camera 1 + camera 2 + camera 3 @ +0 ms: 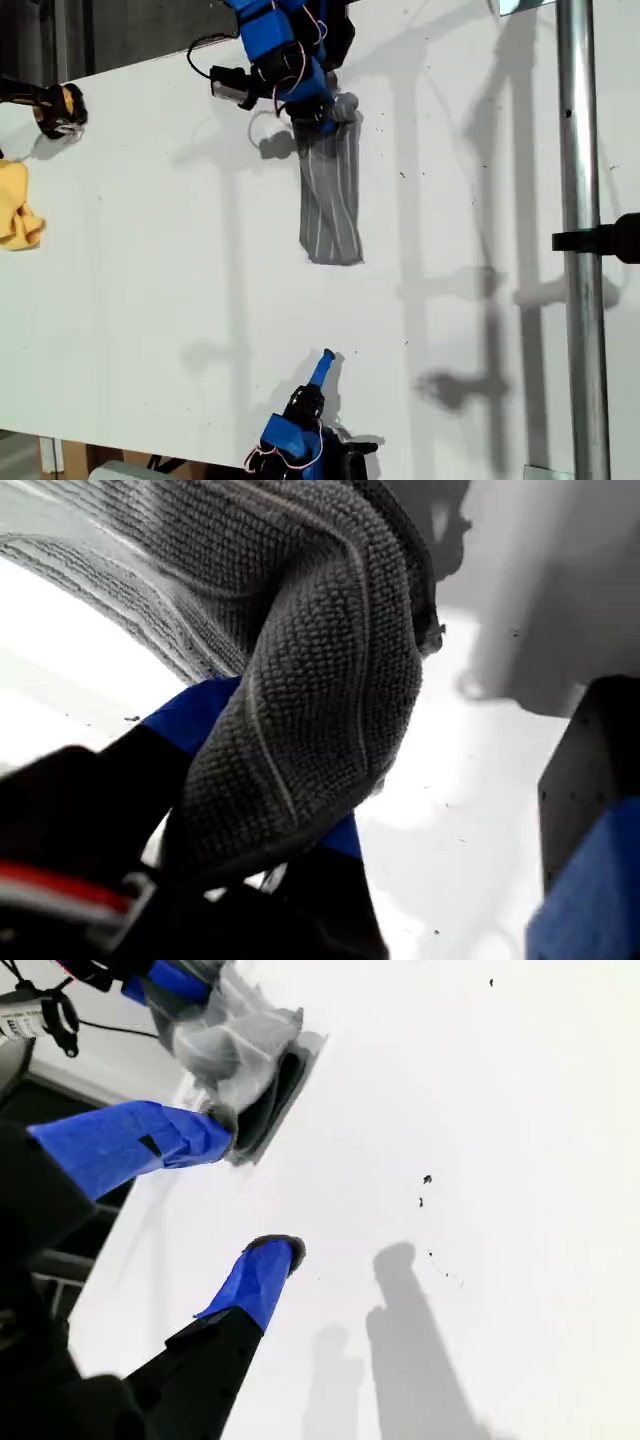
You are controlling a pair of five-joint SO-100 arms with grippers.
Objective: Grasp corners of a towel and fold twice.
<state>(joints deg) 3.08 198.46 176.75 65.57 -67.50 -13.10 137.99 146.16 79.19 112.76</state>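
The towel (330, 195) is bunched into a narrow grey strip with thin white stripes, running down the white table (150, 300) from the top of the exterior view. My first gripper (325, 118) is shut on its upper end; close up, the towel (330, 680) wraps over a blue fingertip (195, 715). Which of the corners is held is hidden in the folds. The towel's lower end (335, 255) lies on the table. My second gripper (325, 365) stands open near the bottom edge of the exterior view, apart from the towel (245, 1060), with nothing between its blue fingers (255, 1280).
A small yellow cloth (18, 205) lies at the exterior view's left edge, with a black and yellow object (60, 108) above it. A vertical metal pole (580, 240) with a black clamp (610, 238) stands at the exterior view's right.
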